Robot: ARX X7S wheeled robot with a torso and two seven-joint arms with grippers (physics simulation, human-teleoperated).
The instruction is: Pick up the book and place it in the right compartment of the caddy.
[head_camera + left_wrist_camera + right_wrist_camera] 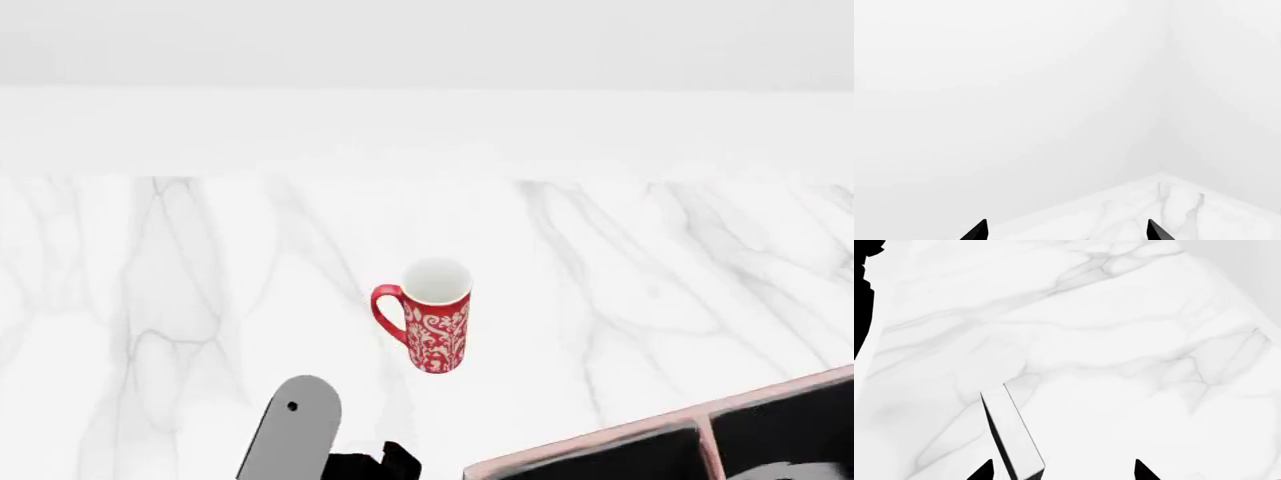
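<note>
- You are at the pick-up: the thick black book with white page edges (1014, 435) stands on the white marble table (1121, 340), between the right gripper (1062, 471) fingertips and hard by one of them.
- That gripper gapes wide and grips nothing yet; centre the book, then close.
- The left gripper (1066, 231) is also spread wide and empty, facing a table corner.
- The dark, pink-rimmed caddy (774, 396) is cut off at the head view's lower right, so its right compartment barely shows.
- Whether finger and book touch, you cannot tell.
</note>
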